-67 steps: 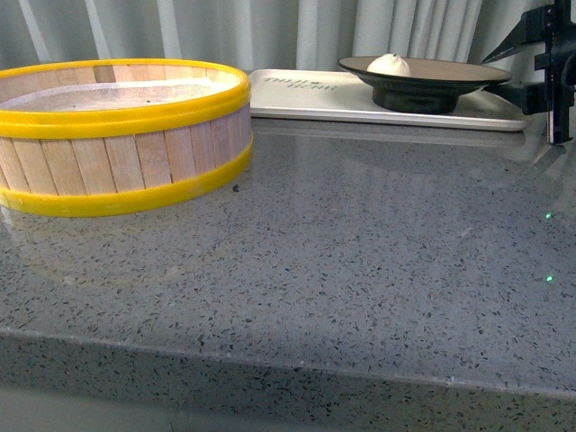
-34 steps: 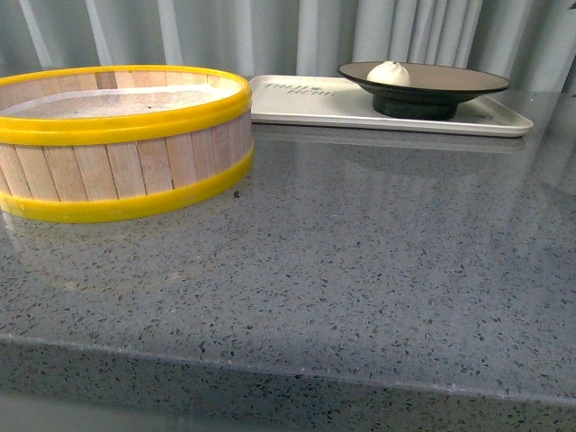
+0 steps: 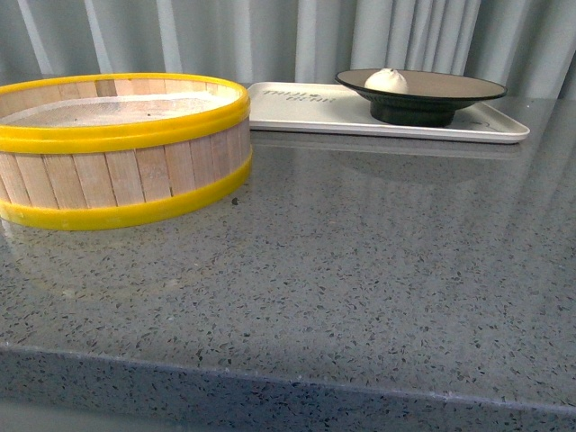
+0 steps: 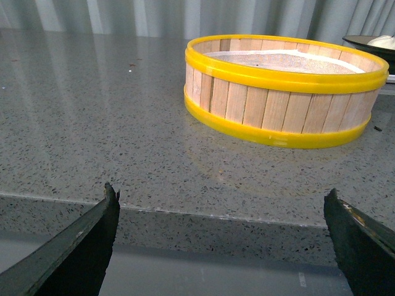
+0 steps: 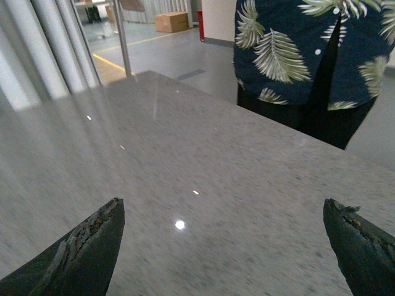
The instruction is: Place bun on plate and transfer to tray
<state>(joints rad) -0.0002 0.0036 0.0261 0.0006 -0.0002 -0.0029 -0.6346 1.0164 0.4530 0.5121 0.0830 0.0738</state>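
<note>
Resting bun (image 3: pixel 385 80) on plate (image 3: pixel 454 90), plate on tray (image 3: pixel 306 103)

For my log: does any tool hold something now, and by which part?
Nothing is held. The left tool and the right tool are both open and empty. The bun lies on the plate, on the tray.

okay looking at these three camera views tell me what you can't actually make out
- Front view: the floor of the yellow-rimmed wooden steamer basket is hidden by its own wall.
- Front view: the dark script on the flat off-white tray is too small to read.
- Left wrist view: the dark round plate and small white bun are cut off by the frame edge.
- Right wrist view: the person in the leaf-print shirt is cropped above the chest.
</note>
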